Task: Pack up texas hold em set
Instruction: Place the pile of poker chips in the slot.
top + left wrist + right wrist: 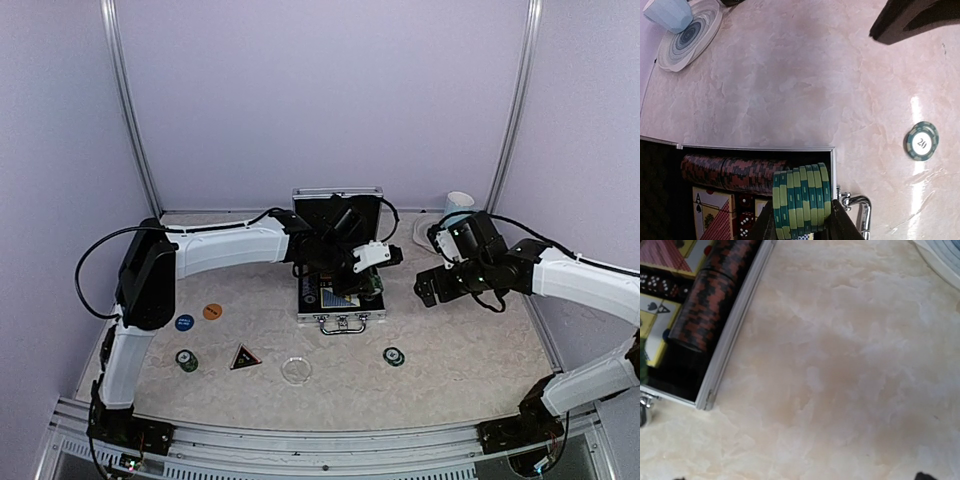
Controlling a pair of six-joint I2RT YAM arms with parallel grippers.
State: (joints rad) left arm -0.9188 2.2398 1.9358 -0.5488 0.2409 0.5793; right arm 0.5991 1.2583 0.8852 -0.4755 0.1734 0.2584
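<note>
The silver case [341,318] lies open mid-table with its lid [337,208] upright. Inside are a row of red-black chips [732,172], card decks [710,215] and red dice [744,220]. My left gripper [372,285] hangs over the case's right end, shut on a stack of green chips [801,200] held on edge. My right gripper [428,285] hovers open and empty over bare table to the right of the case. On the table lie green chip stacks [394,355] [187,360], a blue disc [184,322], an orange disc [212,311], a black triangle [245,357] and a clear disc [296,370].
A light-blue mug [458,208] and a round swirled coaster [690,32] sit at the back right near a frame post. The case's chrome handle [862,210] sticks out toward the front. Walls close in at the back and both sides.
</note>
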